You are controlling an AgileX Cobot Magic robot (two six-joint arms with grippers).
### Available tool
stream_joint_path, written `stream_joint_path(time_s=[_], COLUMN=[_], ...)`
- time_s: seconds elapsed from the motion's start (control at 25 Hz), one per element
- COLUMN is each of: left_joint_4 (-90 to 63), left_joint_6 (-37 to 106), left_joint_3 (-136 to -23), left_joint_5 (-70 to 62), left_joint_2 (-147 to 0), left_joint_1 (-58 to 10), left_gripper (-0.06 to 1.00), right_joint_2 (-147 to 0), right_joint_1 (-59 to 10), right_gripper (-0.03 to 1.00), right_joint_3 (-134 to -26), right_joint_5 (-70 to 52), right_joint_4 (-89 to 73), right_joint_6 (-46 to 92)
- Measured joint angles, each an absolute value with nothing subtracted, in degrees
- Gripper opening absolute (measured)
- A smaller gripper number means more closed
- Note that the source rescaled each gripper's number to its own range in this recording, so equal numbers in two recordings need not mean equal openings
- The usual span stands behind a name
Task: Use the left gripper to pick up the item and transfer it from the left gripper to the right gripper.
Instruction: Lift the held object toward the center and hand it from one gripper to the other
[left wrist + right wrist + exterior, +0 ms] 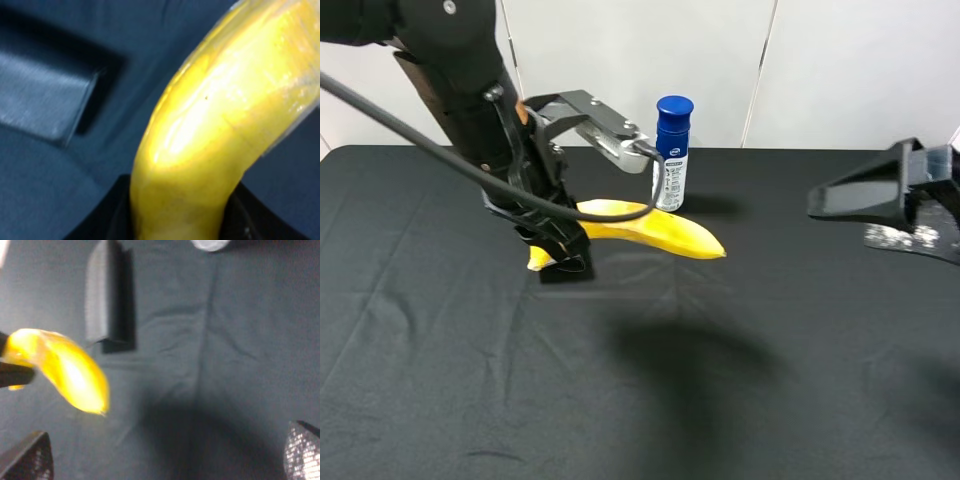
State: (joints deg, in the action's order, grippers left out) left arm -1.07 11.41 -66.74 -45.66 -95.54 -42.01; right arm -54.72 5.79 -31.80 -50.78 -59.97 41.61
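A table (460, 390) draped in black cloth, faintly creased, carries 2 things. A white spray bottle (670, 165) with a blue cap stands upright toward the far edge. A black folded wallet (100, 295) lies flat on the cloth — nearer than the bottle, apart from it.

Pretty much matte black all over. Got a chunky left gripper (560, 262) with a silver perforated bracket (610, 135) bolted on, small orange mark (521, 113) beside it, fat black cable (410, 135) trailing off, one shiny screw (448, 7) up top. Looks sleeker on the right gripper (845, 215): flat tapered black fingers (25, 462) with a glittery cross-hatched texture on the inner faces.
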Motion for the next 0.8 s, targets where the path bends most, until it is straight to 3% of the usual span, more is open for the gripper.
stream_joint_path(time_s=[0.4, 0.8], left_joint_4=[-5.14, -5.46], left_joint_6=[11.09, 11.09], left_joint_3=[-66.74, -66.74], left_joint_5=[-40.01, -38.78], left_joint_2=[-95.54, -95.54], left_joint_1=[-43.89, -43.89], left_gripper=[0.00, 0.00], right_joint_2=[-66.23, -75.96], right_joint_1=[5.14, -7.10], right_gripper=[1.00, 1.00], right_joint_3=[-31.80, -34.51], right_joint_5=[-54.62, -50.79], right_joint_4=[-70.78, -77.70], right_joint_6=[55.60, 63.38])
